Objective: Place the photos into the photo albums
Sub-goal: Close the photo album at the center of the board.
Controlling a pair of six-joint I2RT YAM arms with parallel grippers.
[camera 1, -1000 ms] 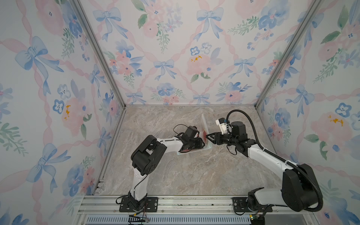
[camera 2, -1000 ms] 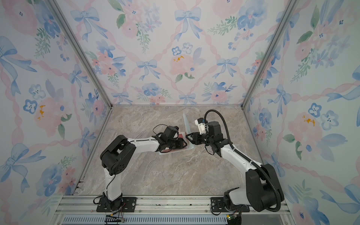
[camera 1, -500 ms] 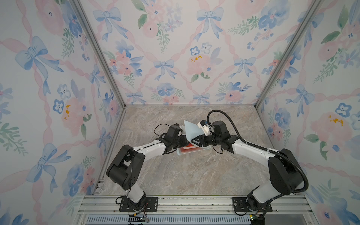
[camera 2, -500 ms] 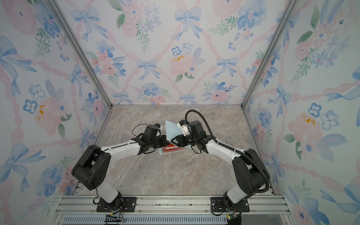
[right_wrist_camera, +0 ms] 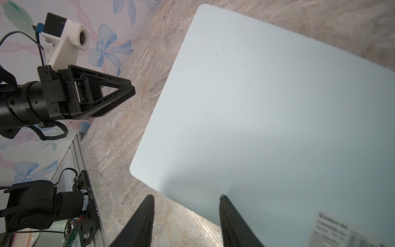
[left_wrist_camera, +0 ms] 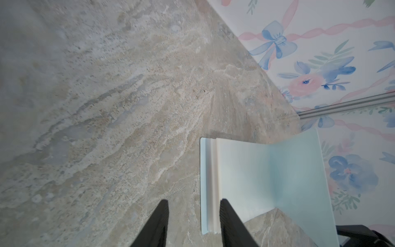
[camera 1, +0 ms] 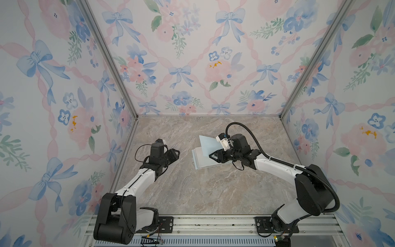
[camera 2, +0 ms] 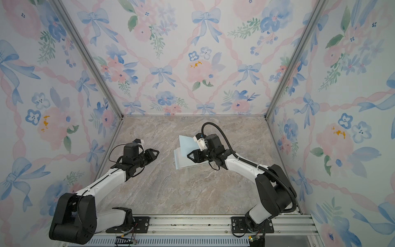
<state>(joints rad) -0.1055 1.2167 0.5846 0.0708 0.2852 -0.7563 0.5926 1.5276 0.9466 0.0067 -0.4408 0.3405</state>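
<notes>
Left gripper (camera 1: 176, 153) hangs near the bench's (camera 1: 192, 192) left edge, jaws parted, empty. Photo album (camera 1: 202, 164) lies right of centre, cover tilted up, right gripper (camera 1: 212, 156) beside it, jaws parted too.

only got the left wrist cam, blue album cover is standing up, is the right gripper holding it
Observer: Not pinched. The right gripper has its jaws apart in its wrist view; one fingertip reaches the cover at its edge, touch unclear.
Operator: where's my left gripper relative to the album
Observer: In a top view the left gripper is beside the photo album, apart from it, open and empty.
Operator: any loose photos around
Observer: None show on the table in both top views.
</notes>
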